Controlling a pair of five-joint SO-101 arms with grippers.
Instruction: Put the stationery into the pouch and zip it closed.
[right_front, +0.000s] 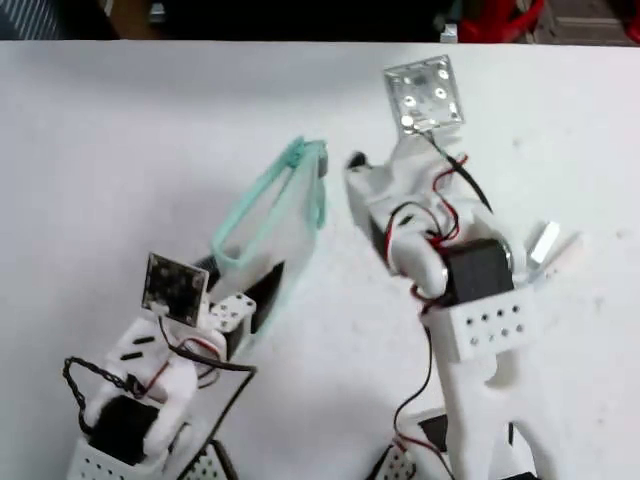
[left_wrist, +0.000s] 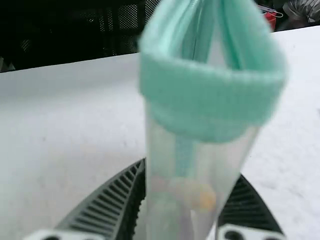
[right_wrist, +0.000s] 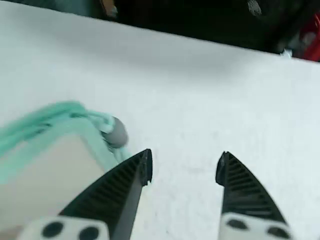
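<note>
High view: the pouch stands on edge on the table with its teal mouth gaping. Its near end is in the left gripper, and the right gripper is just beside its far end.

Left wrist view: the fingers clamp the clear pouch, with blurred contents inside.

Right wrist view: the fingers stand apart and empty, the zipper pull just beside one tip.

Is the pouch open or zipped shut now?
Open: in the high view the pouch shows its two green mouth edges standing apart.
</note>
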